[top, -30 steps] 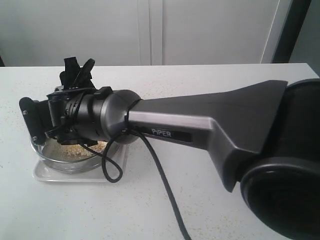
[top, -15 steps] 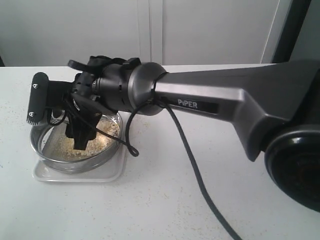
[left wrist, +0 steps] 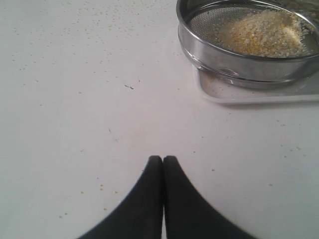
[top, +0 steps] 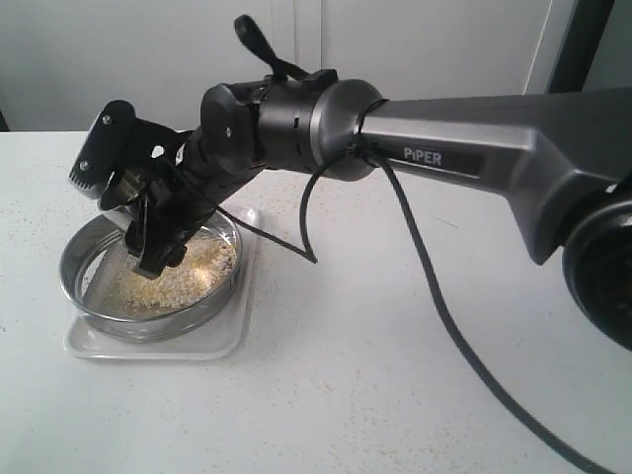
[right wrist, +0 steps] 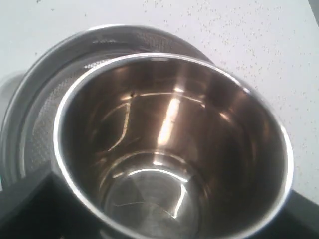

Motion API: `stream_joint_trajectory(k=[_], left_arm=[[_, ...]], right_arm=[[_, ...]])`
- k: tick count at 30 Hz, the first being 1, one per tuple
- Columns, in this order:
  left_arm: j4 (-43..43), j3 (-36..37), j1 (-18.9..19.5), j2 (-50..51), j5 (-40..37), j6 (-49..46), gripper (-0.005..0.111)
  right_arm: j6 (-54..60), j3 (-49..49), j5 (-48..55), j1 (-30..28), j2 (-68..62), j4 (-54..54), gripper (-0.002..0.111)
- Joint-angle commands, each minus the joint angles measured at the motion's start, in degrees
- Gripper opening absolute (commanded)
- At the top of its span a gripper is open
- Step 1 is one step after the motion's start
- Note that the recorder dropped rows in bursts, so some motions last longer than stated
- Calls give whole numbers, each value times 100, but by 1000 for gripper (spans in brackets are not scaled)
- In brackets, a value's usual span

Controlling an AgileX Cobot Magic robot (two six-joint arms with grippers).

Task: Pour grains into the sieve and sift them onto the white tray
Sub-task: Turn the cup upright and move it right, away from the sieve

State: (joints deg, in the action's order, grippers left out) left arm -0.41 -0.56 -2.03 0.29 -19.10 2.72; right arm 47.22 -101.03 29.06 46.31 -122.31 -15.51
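the grains (top: 163, 278) lie in the sieve (top: 77, 296) at nine o'clock, pouring done; right pincer (top: 148, 237) grips empty cup (right wrist: 169, 149), left pincer (left wrist: 163, 165) closed; sifting next.

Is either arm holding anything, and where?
Right end effector clamps the steel cup by its outer sides; left end effector is shut, holding nothing.

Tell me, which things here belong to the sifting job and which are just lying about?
In the job: grains, sieve, white tray, steel cup in the right gripper.
Just lying about: stray specks on the table; idle left gripper, shut.
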Motion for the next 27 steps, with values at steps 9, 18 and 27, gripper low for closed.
stream_joint_trajectory(k=[9,18,27], left_arm=[[-32,56,17,-29,-50,2,0],[-32,56,17,-29,-50,2,0],[-32,56,17,-29,-50,2,0]], right_arm=[[1299,-16,383,-474,152,-2149,0],[1354,-7,436,-648,152,-2729,0],[1249,53,434,-700,152,-2863,0]])
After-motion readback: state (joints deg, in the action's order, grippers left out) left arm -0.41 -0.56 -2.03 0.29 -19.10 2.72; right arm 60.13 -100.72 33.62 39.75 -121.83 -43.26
